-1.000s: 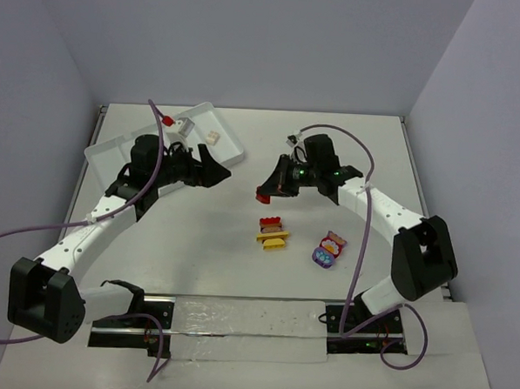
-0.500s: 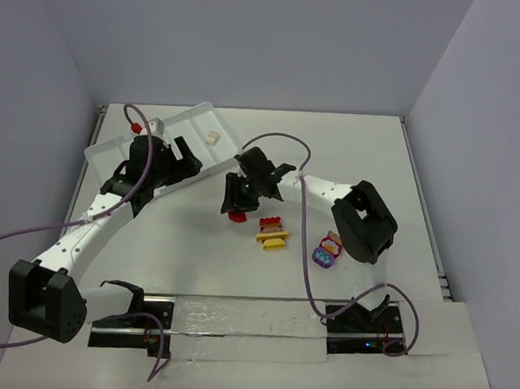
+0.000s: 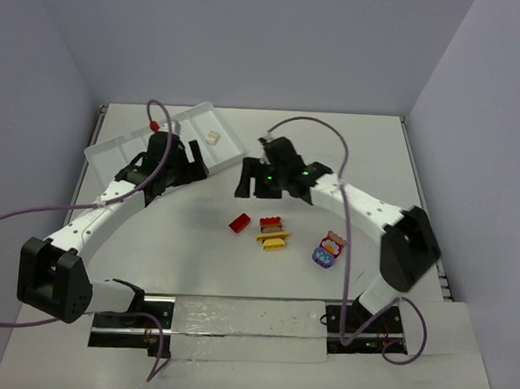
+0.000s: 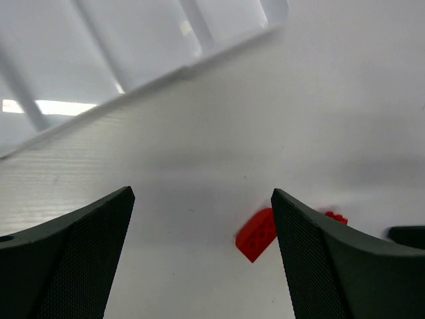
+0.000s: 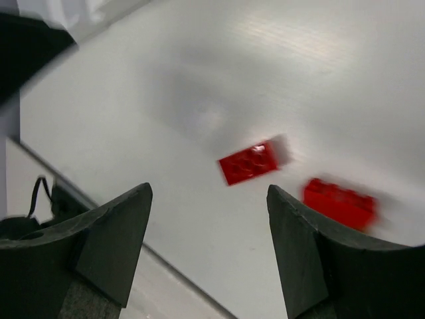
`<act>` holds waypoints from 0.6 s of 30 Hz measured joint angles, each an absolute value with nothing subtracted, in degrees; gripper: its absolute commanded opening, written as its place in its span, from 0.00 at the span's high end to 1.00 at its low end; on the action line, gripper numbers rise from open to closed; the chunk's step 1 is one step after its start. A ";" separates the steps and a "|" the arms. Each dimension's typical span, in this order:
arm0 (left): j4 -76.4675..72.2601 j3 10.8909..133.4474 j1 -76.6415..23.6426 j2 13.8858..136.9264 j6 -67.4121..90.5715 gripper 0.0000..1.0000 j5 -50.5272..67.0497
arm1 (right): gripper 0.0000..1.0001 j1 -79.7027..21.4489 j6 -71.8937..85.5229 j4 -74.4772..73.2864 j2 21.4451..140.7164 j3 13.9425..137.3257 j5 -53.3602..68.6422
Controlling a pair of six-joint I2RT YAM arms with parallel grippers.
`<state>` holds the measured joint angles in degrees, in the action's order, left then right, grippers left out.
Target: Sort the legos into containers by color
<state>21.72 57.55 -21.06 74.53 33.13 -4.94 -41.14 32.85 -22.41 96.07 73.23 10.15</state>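
A loose red lego (image 3: 239, 223) lies on the table, also seen in the left wrist view (image 4: 257, 234) and in the blurred right wrist view (image 5: 254, 162). My right gripper (image 3: 254, 180) (image 5: 209, 193) hovers open just behind it, holding nothing. To its right sit a red-and-yellow cluster (image 3: 273, 232) and a purple-and-pink cluster (image 3: 328, 249). The white tray of containers (image 3: 194, 120) stands at the back left with a white lego (image 3: 211, 138) in one compartment. My left gripper (image 3: 192, 158) (image 4: 201, 199) is open and empty at the tray's near edge (image 4: 99, 60).
Purple cables loop over both arms. The arm bases and a metal rail (image 3: 245, 320) run along the near edge. Walls close in the table on the left, back and right.
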 measured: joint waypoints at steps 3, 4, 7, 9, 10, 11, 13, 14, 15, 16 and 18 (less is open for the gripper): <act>23.05 60.45 -28.70 80.10 31.04 0.08 -8.27 | 0.23 -32.97 32.56 -22.33 82.88 64.85 6.97; 23.19 61.14 -31.14 82.06 30.14 0.08 -8.45 | 0.22 -29.41 32.53 -22.85 79.33 62.51 5.48; 23.73 62.05 -36.61 87.27 27.21 0.08 -7.75 | 0.17 -20.39 32.31 -24.18 71.77 57.94 1.06; 23.87 62.28 -38.92 90.74 25.40 0.07 -6.86 | 0.16 -17.88 31.87 -25.61 68.62 56.15 -0.69; 23.87 62.39 -39.74 92.44 24.58 0.07 -6.26 | 0.13 -17.16 31.66 -26.60 67.40 55.67 -1.58; 23.92 62.53 -40.57 94.25 23.79 0.08 -5.77 | 0.12 -16.66 31.39 -27.63 66.58 55.57 -2.41; 24.21 62.62 -41.68 97.20 22.51 0.12 -5.20 | 0.12 -16.23 30.88 -28.66 65.69 55.57 -3.72; 24.47 62.67 -41.99 98.42 21.94 0.12 -5.13 | 0.12 -16.23 30.64 -28.99 65.54 55.57 -4.16; 24.81 62.78 -42.30 99.44 21.52 0.14 -5.04 | 0.12 -16.23 30.50 -29.27 65.52 55.57 -4.42; 25.01 62.83 -42.47 100.32 21.18 0.14 -4.87 | 0.12 -16.23 30.35 -29.61 65.54 55.57 -4.59; 25.21 62.87 -42.93 101.02 20.36 0.15 -4.56 | 0.12 -16.23 30.23 -30.02 65.63 55.57 -4.90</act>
